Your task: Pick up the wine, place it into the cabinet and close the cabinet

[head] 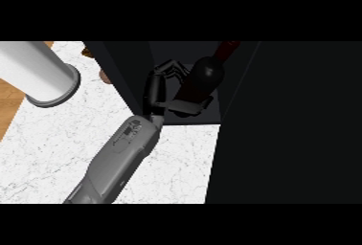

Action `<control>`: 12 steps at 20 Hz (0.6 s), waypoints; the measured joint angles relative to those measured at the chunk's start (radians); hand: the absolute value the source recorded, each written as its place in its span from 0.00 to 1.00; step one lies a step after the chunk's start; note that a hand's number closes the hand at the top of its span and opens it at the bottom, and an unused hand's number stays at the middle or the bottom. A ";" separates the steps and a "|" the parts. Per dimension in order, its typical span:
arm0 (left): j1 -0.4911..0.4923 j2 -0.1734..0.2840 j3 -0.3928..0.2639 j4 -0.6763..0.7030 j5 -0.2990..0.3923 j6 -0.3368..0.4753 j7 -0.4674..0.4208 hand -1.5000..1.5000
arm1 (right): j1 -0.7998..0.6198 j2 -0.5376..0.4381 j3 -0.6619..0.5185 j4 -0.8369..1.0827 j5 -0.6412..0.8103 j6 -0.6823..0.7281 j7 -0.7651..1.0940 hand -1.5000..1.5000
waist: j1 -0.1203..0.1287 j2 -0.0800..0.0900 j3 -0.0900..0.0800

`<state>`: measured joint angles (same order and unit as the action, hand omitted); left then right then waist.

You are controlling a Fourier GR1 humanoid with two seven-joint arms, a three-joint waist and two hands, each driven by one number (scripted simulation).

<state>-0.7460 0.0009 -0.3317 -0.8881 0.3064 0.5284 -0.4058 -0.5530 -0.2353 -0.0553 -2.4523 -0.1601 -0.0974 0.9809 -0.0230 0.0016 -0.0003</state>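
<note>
While the wine [206,76] sits inside the dark cabinet [283,119] at upper centre, the left hand [164,88] curls its fingers round the bottle's body. Being glass, it likely handles heavy, smooth and breakable; the wide body suits holding better than the neck.

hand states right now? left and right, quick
Left hand: shut on the dark wine bottle, holding it inside the open dark cabinet.
Right hand: not in view.
</note>
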 measured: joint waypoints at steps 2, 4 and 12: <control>-0.016 0.000 -0.008 0.051 0.018 0.005 -0.025 1.00 | -0.014 -0.008 -0.024 0.022 -0.007 0.013 -0.014 0.00 | -0.003 0.001 0.000; -0.019 0.000 -0.037 0.087 0.033 0.026 -0.048 1.00 | -0.028 -0.006 -0.015 0.027 -0.008 0.011 -0.010 0.00 | -0.005 0.001 0.000; -0.046 -0.001 -0.052 0.261 0.074 0.035 -0.164 1.00 | -0.041 -0.006 -0.029 0.031 -0.017 0.017 -0.008 0.00 | -0.011 0.003 0.000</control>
<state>-0.7916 0.0002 -0.3841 -0.6274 0.3808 0.5638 -0.5701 -0.5938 -0.2411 -0.0842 -2.4215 -0.1775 -0.0807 0.9734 -0.0336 0.0046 -0.0005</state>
